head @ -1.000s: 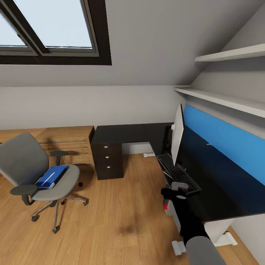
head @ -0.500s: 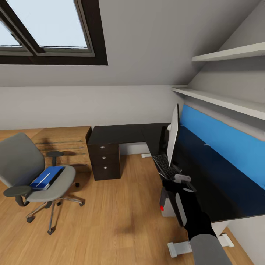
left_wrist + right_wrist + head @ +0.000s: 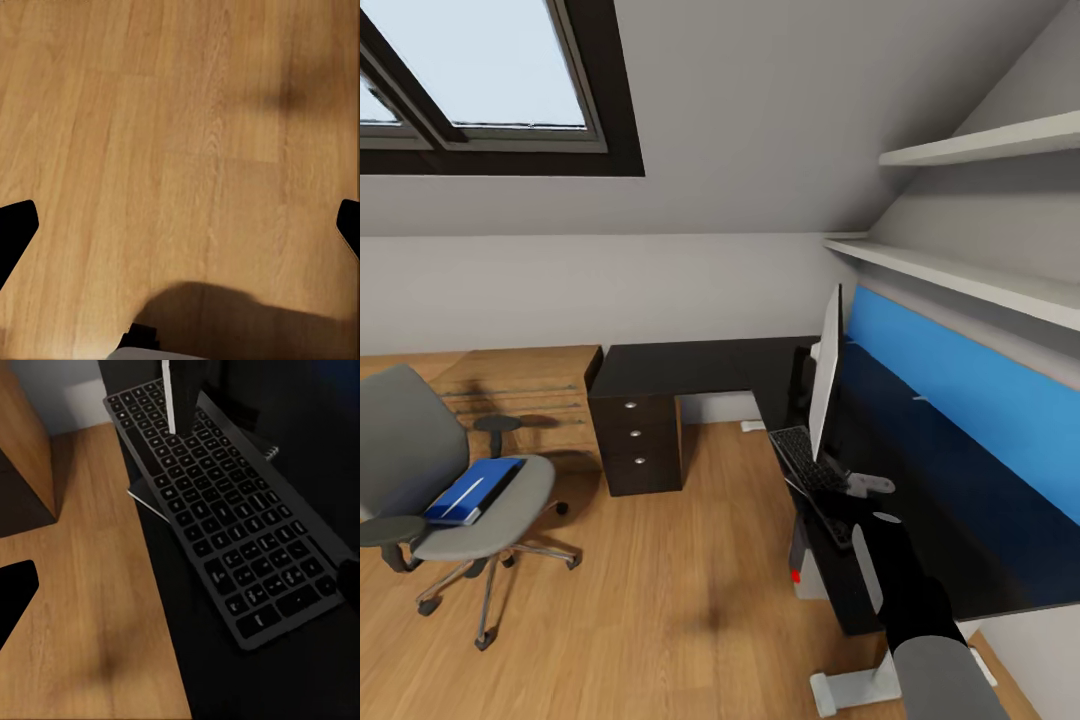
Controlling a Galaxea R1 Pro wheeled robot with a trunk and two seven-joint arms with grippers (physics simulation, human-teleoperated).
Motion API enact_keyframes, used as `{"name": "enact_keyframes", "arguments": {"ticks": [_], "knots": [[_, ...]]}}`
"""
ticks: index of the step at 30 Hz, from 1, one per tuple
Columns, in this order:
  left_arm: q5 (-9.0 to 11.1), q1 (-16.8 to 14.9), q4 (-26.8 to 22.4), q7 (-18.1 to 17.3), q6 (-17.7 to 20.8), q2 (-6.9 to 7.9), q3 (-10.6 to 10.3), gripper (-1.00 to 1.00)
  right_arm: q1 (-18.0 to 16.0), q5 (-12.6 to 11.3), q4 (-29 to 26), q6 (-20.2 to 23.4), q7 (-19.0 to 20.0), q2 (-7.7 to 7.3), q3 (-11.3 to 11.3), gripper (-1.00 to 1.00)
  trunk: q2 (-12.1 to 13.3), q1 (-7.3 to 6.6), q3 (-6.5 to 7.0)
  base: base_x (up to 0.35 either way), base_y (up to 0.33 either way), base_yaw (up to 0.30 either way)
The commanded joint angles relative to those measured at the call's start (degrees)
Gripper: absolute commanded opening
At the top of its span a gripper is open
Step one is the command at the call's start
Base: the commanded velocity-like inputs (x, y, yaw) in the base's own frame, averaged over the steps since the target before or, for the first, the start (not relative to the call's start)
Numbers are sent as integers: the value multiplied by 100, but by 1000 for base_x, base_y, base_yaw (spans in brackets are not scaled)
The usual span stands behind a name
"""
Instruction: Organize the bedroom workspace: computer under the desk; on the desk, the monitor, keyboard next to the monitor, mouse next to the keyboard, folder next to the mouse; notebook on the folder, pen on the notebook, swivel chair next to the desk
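The right end effector (image 3: pixel 868 487) is hovering open and empty over the keyboard (image 3: pixel 812 470), at four o'clock on the desk (image 3: pixel 700 365) beside the monitor (image 3: pixel 823 372). Fetching the folder (image 3: pixel 468 490) from the swivel chair (image 3: pixel 420 470) probably comes next.

- monitor (image 3: pixel 826 374): upright, edge-on, on desk (image 3: pixel 700 366)
- keyboard (image 3: pixel 812 467): black, flat, at desk's front edge
- folder (image 3: pixel 468 491): blue, flat on swivel chair (image 3: pixel 435 470) seat
- computer (image 3: pixel 800 560): grey, under desk

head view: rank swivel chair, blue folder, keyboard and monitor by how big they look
1. Grey padded swivel chair, largest.
2. Wide flat monitor, seen nearly edge-on, so it looks narrow.
3. Flat black keyboard and bright blue folder look about alike; too close to rank.
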Motion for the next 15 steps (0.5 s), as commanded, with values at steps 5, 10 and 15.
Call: {"name": "enact_keyframes", "arguments": {"ticks": [5, 10, 15], "knots": [[31, -5, 4, 15, -19, 1, -9, 100, 0, 54, 6, -28, 14, -70, -12, 100, -12, 6, -12, 153, -98, 0], [38, -5, 4, 15, -18, 4, -7, 100, 1, 54, 16, -103, 15, -143, -12, 100, -12, 6, -12, 42, -27, 0], [43, -5, 4, 15, -18, 5, -7, 100, 3, 54, 19, -132, 15, -176, -16, 100, -12, 6, -12, 13, -8, 0]]}}
